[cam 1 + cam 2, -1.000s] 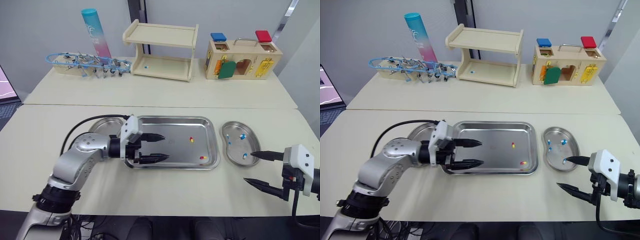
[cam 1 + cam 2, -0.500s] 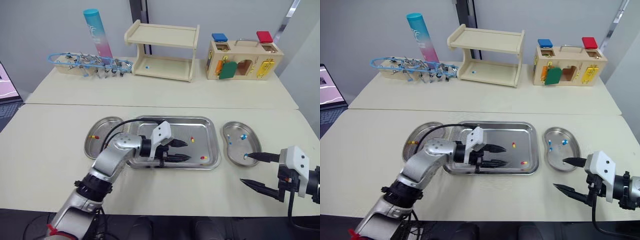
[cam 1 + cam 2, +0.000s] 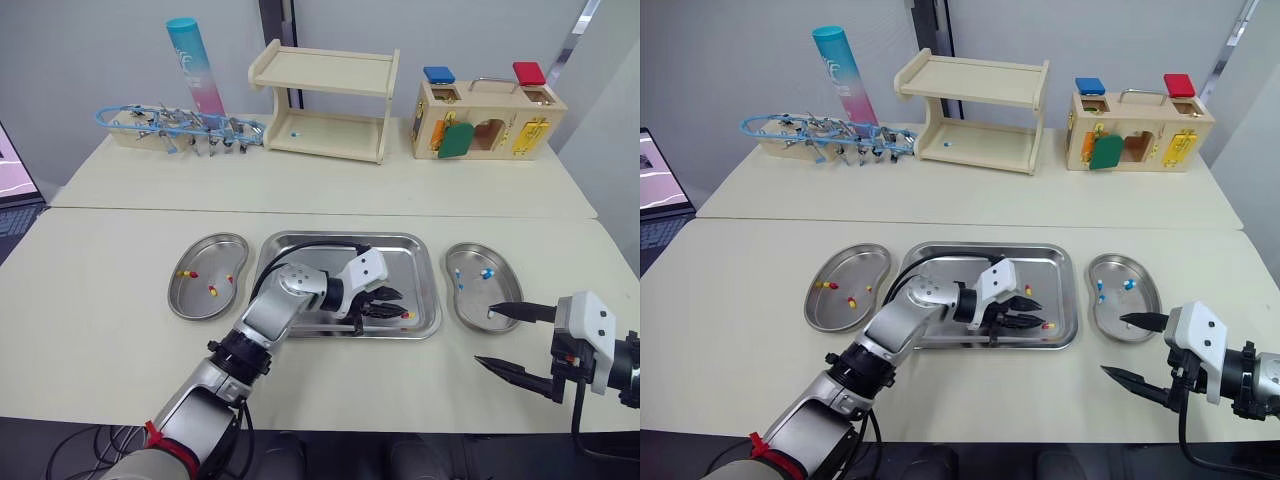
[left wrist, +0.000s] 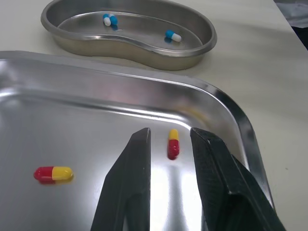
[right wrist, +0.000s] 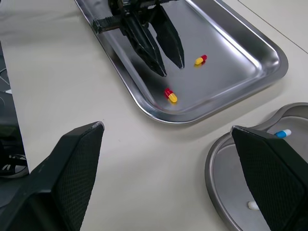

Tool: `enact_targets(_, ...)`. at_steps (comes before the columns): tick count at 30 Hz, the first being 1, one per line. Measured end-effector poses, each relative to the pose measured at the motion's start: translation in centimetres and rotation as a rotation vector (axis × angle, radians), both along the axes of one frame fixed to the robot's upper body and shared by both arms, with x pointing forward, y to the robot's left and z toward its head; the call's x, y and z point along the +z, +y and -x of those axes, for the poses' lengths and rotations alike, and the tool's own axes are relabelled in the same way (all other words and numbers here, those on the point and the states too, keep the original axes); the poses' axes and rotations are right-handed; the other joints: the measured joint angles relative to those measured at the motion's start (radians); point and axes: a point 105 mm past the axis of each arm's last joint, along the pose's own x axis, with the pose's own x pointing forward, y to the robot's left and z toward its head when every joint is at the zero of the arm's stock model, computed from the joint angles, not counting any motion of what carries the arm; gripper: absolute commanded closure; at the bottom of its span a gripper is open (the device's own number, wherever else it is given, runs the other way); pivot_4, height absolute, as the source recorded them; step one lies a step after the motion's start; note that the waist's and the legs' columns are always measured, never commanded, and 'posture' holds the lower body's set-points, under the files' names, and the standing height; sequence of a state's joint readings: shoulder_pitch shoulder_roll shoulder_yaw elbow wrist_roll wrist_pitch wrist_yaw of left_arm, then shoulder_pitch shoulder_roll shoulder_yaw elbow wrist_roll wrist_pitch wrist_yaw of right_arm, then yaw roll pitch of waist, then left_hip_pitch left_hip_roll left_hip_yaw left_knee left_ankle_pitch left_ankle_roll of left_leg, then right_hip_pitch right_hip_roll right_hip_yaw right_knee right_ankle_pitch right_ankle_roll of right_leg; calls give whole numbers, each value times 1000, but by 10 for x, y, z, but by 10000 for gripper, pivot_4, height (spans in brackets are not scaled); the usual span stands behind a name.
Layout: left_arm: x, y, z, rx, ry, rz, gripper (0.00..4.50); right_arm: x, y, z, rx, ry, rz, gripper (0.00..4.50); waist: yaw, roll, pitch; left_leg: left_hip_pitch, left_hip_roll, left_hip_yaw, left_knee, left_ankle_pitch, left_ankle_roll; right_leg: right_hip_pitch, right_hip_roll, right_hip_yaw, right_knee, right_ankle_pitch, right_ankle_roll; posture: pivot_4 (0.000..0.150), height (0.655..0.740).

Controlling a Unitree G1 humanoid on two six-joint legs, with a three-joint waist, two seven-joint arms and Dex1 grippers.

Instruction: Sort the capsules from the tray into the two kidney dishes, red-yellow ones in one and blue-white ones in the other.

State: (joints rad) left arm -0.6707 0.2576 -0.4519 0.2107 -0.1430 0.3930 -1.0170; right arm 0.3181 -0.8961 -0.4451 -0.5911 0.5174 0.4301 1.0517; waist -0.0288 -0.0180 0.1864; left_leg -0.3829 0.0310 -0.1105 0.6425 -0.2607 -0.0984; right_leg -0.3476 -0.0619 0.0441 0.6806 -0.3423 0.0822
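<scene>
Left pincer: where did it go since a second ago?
The left pincer swept across the tray toward its right end and now sits part open just short of a red-yellow capsule, not gripping it. The right pincer stayed open beside the right kidney dish.

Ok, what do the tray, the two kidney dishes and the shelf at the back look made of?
The tray: polished metal, probably stainless steel, given its mirror-like glare. The left kidney dish and right kidney dish: seemingly the same shiny metal, with bright rims. The shelf: pale unpainted wood or wood board, matte, no reflections.
</scene>
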Motion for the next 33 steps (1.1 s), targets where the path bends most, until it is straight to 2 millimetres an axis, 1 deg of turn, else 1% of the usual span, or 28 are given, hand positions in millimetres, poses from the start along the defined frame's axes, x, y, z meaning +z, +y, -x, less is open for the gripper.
enact_targets(6, -12, -7, -2, -5, 19, -42, 32109, 5, 8, 1, 21, -17, -6, 0, 0, 0, 0, 0, 0, 0, 0, 0, 0, 0, 0, 0, 0, 0, 0, 1500, 7400)
enact_targets(12, -6, -17, 2, -51, 18, -33, 32109, 4, 10, 1, 26, -16, -9, 0, 0, 0, 0, 0, 0, 0, 0, 0, 0, 0, 0, 0, 0, 0, 0, 1500, 7400)
enact_targets(18, -18, -16, 2, -58, 34, -87, 32109, 4, 11, 1, 27, -13, -10, 0, 0, 0, 0, 0, 0, 0, 0, 0, 0, 0, 0, 0, 0, 0, 0, 1500, 7400)
enact_targets(23, -17, -21, -1, -59, 23, -100, 32109, 4, 11, 0, 25, -18, -9, 0, 0, 0, 0, 0, 0, 0, 0, 0, 0, 0, 0, 0, 0, 0, 0, 1500, 7400)
enact_targets(32, -18, -23, -1, -85, -12, -113, 32109, 5, 12, 0, 25, -17, -7, 0, 0, 0, 0, 0, 0, 0, 0, 0, 0, 1, 0, 0, 0, 0, 0, 1500, 7400)
enact_targets(33, -19, -24, 0, -90, -16, -114, 33995, 5, 12, 0, 25, -16, -7, 0, 1, 0, 0, 0, 0, 0, 0, 0, 0, 1, 0, 0, 0, 0, 0, 1500, 7400)
